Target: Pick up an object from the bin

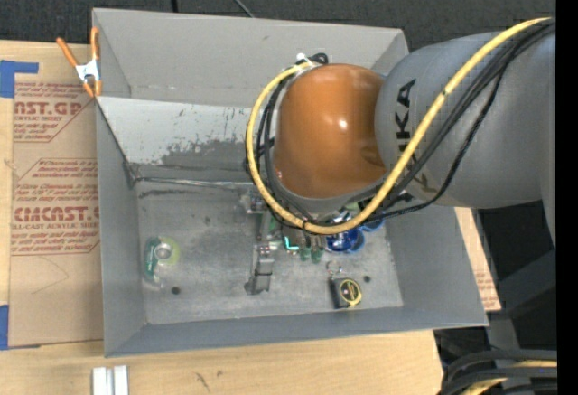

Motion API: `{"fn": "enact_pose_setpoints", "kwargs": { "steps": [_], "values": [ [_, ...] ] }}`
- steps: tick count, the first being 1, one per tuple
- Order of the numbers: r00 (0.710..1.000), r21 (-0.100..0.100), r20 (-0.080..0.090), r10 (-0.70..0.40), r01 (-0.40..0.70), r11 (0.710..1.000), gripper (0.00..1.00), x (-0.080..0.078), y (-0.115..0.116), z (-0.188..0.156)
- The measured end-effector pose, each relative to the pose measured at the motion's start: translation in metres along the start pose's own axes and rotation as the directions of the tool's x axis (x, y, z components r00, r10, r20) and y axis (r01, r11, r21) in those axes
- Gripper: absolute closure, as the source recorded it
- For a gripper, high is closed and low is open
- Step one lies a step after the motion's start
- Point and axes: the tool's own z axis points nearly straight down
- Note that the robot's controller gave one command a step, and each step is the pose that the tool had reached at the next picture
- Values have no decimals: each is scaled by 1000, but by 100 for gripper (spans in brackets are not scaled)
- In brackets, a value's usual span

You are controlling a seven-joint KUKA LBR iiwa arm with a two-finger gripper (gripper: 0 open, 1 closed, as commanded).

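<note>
Arm [470, 131] hides part of a blue thing [346, 241]; jaws' width cannot be told

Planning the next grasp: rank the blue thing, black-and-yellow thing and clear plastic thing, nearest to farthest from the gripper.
From the gripper:
1. black-and-yellow thing, lower right of the floor, and blue thing, right, at the arm's edge: too close to call.
2. clear plastic thing, left side, somewhat farther.
</note>
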Motion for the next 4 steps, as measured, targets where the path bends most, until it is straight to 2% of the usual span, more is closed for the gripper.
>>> {"fn": "enact_pose_setpoints", "kwargs": {
  "steps": [1, 2, 3, 4],
  "values": [
    [986, -1, 1, 165, -165, 986, 0, -6, 86, 111],
    [980, -3, 6, 200, -200, 980, 0, -17, 107, 134],
    [980, -4, 9, 201, -201, 980, 100, -19, 106, 130],
    [981, -7, 15, 192, -192, 981, 100, -40, 91, -5]
  ]
}}
